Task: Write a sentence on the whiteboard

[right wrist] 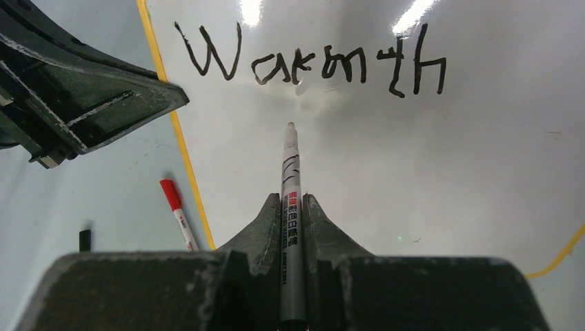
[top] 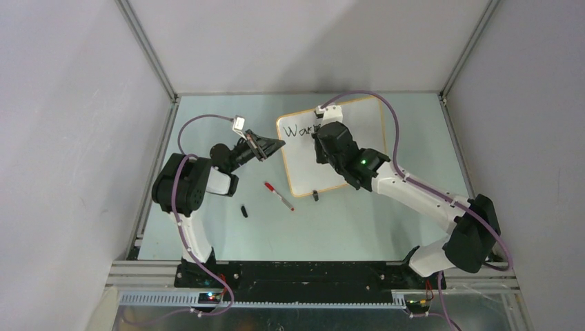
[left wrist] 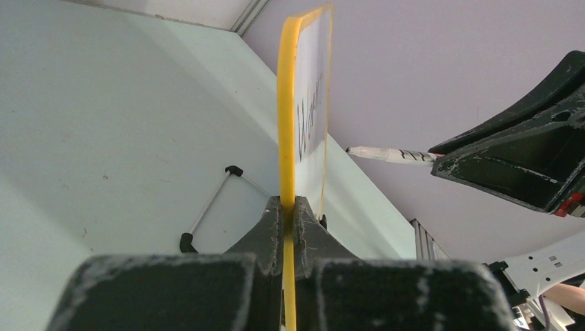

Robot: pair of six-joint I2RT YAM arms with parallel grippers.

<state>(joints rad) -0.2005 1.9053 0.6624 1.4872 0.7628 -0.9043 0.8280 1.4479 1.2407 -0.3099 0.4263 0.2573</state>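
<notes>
The whiteboard (top: pixel 303 165) lies mid-table, white with an orange-tan frame. Only the black word "Warmth" (right wrist: pixel 310 65) of the sentence shows on it, partly seen from above (top: pixel 298 130). My left gripper (top: pixel 279 145) is shut on the board's left frame edge (left wrist: pixel 288 103), which runs between its fingers (left wrist: pixel 270 227). My right gripper (right wrist: pixel 292 200) hovers over the board (top: pixel 323 148), shut on a grey-barrelled black marker (right wrist: pixel 292 207). The marker's tip sits just below the middle of "Warmth"; I cannot tell whether it touches.
A red-capped marker (top: pixel 279 196) lies on the table left of the board's near corner. A small black cap (top: pixel 244 211) lies further left. A black clip foot (top: pixel 315 196) sits on the board's near edge. Grey walls enclose the table.
</notes>
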